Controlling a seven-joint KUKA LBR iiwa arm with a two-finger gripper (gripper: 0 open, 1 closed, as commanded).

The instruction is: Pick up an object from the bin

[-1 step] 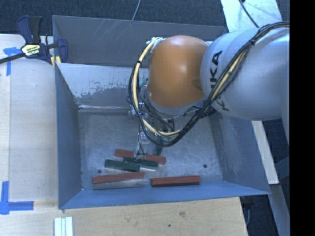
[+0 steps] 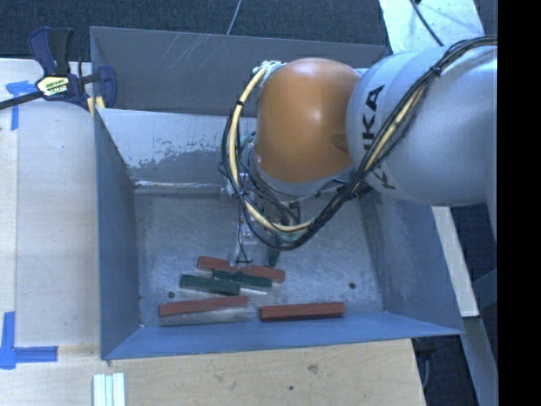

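Bin [image 2: 114, 252]: grey-blue metal walls; floor paler grey, speckled; whitish scuff marks on the 12 o'clock wall
Wrist cover [image 2: 304, 129]: plain orange, glossy
Arm [image 2: 444, 142]: silver-grey, black lettering
Cables [image 2: 254, 216]: yellow and black
Floor, 5 o'clock: red-brown bar [image 2: 303, 312]
Floor, 7 o'clock: second red-brown bar [image 2: 203, 308], pale grey strip along its 6 o'clock edge
Floor, 6 o'clock: third red-brown bar [image 2: 264, 272] and dark green bar [image 2: 207, 285], nearly black

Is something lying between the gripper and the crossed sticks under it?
Nothing visible does. The gripper is directly above the small pile near the front of the bin, where a red-brown stick and dark green sticks lie crossed, with nothing covering them.
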